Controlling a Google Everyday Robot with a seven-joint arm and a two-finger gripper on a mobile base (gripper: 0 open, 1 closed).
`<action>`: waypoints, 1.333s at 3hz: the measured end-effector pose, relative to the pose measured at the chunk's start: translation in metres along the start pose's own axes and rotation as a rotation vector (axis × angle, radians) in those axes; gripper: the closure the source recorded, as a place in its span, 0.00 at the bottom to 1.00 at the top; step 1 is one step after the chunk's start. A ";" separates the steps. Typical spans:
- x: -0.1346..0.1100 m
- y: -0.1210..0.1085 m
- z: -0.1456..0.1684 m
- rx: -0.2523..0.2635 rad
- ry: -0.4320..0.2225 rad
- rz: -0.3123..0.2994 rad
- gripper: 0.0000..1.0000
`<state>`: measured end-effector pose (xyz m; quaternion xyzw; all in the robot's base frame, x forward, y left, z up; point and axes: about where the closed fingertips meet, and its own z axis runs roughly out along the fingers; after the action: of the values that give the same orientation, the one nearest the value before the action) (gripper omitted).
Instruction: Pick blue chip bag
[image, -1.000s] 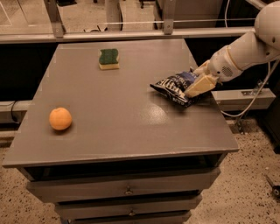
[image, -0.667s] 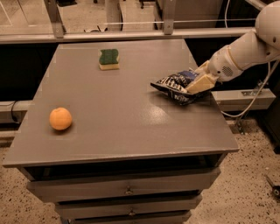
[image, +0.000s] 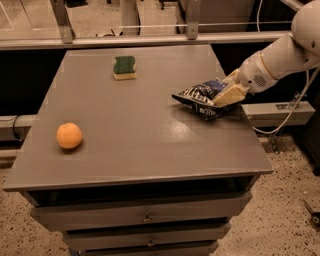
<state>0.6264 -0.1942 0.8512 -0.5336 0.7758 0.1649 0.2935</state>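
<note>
The blue chip bag is a crinkly dark navy foil bag with white lettering. It lies near the right edge of the grey table. My gripper reaches in from the right on a white arm. Its cream fingers sit on either side of the bag's right end and are shut on it. The bag's left end points toward the table's middle and stays low over the tabletop. The right end of the bag is hidden behind the fingers.
A green and yellow sponge lies at the back middle of the table. An orange sits near the front left. Drawers run below the tabletop. A metal rail runs behind the table, and a cable hangs at the right.
The gripper and the bag have barely moved. The fingers have stayed on the bag's right end.
</note>
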 end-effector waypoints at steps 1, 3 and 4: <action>0.000 0.000 0.000 0.000 0.000 0.000 1.00; -0.001 0.000 -0.001 0.000 -0.001 0.000 1.00; -0.001 0.000 -0.001 0.000 -0.001 0.000 0.74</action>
<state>0.6263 -0.1940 0.8529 -0.5337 0.7756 0.1651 0.2938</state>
